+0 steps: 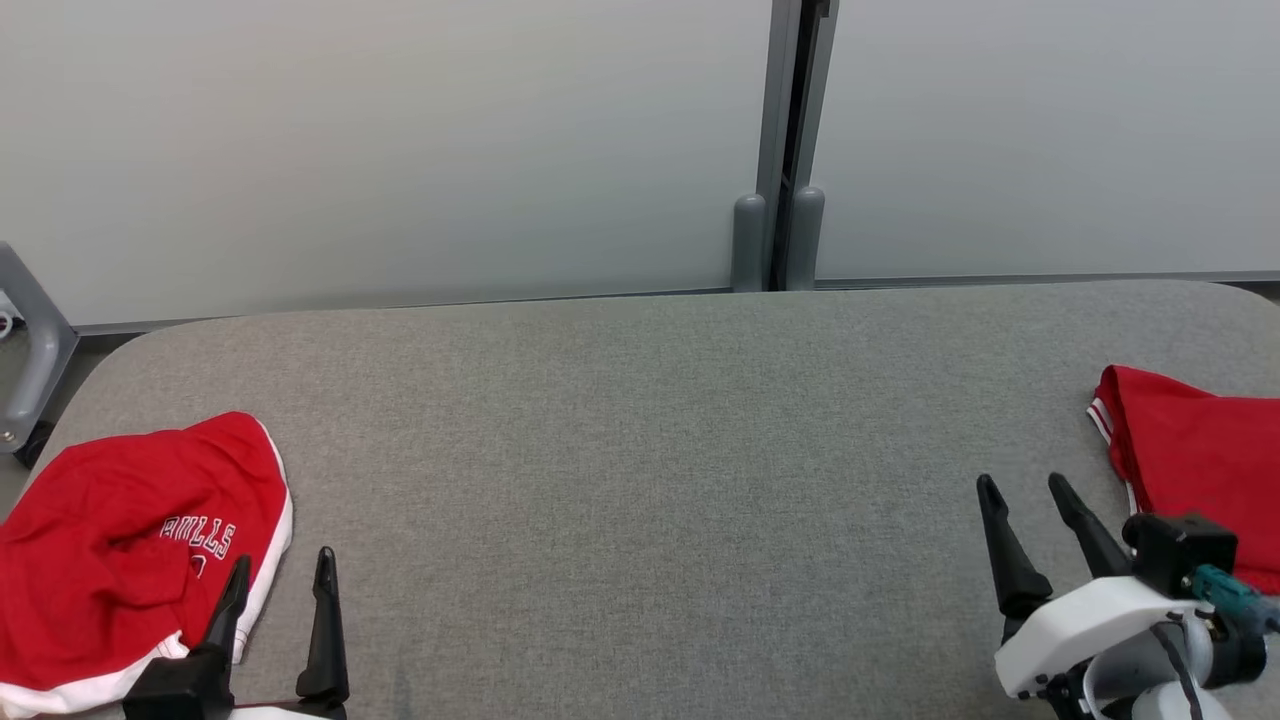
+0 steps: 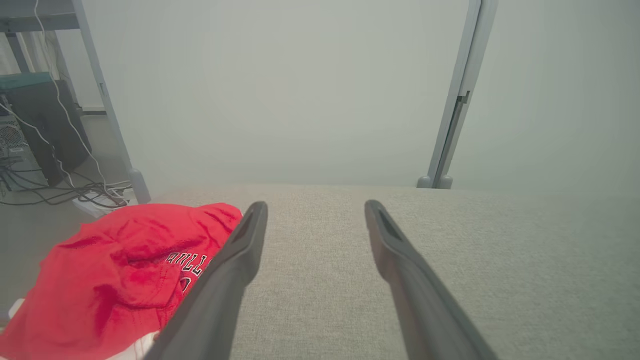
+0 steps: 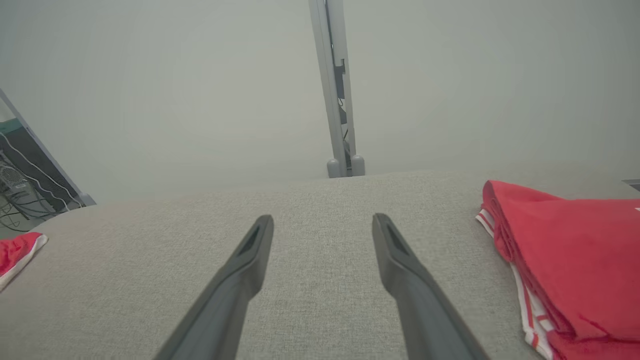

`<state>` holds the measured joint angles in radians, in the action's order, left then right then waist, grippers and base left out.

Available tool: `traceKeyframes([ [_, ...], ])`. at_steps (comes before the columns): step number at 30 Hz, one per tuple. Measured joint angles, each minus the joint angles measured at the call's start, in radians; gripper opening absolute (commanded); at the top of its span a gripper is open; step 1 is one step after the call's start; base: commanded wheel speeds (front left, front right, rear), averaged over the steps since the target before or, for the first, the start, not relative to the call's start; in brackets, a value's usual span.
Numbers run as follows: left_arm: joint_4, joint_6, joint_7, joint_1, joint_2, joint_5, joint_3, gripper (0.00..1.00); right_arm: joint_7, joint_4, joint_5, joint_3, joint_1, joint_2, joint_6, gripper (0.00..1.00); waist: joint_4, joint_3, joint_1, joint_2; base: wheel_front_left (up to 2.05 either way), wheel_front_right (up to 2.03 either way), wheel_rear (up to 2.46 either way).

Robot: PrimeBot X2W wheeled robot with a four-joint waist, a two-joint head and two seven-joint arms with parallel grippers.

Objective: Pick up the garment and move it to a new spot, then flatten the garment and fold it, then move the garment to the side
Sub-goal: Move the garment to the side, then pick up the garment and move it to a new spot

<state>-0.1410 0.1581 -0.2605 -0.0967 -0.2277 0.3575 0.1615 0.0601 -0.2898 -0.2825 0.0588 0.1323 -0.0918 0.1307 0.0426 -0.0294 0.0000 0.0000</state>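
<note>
Head view: a grey fabric-covered table (image 1: pixel 640 480) before pale wall panels joined at a grey post (image 1: pixel 790 140). A crumpled garment (image 1: pixel 120 540), red with a white hem and the lettering "BULLS", lies at the table's left near corner. A folded garment (image 1: pixel 1190 450), red with striped trim, lies at the right edge, well apart from the first. The left gripper (image 1: pixel 283 560) rises from the lower left with its fingers apart and empty; its outer finger overlaps the crumpled garment's hem, and whether they touch cannot be told. The right gripper (image 1: pixel 1023 483) stands at the lower right, fingers apart and empty, just beside the folded garment. Left wrist view: the two spread fingers point across the bare cloth toward the wall; the crumpled garment lies to their left, partly behind the left finger; cables (image 2: pixel 60 195) lie on the floor beyond the table. Right wrist view: the spread fingers hang over bare table, nothing between them; the folded garment lies to their right, its layered edges facing the fingers; a corner of the crumpled garment shows at the far left edge.
</note>
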Motion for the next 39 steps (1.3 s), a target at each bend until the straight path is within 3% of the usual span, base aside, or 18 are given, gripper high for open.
traceKeyframes([
  [7,0.01,-0.039,-0.001,-0.024,0.043,-0.007,-0.055,1.0,-0.025,0.028,-0.028,-0.011,-0.065,0.031,0.0,1.0,0.008,-0.005,-0.0001,0.0,0.0,0.0,0.0],
  [25,-0.019,-0.113,-0.001,-0.031,0.079,-0.07,-0.095,1.0,-0.03,0.048,-0.006,-0.028,-0.079,0.041,0.0,1.0,0.01,0.0,0.0,0.0,0.0,0.0,0.0],
  [32,-0.03,-0.131,-0.001,-0.02,0.082,-0.085,-0.096,1.0,-0.029,0.044,-0.002,-0.014,-0.09,0.042,0.0,1.0,0.079,-0.003,-0.0001,0.0,0.0,0.0,0.0],
  [39,-0.049,-0.141,-0.001,-0.023,0.074,-0.09,-0.098,1.0,-0.018,0.027,-0.023,0.021,-0.098,0.043,0.0,1.0,0.206,-0.011,-0.0001,0.0,0.0,0.0,0.0],
])
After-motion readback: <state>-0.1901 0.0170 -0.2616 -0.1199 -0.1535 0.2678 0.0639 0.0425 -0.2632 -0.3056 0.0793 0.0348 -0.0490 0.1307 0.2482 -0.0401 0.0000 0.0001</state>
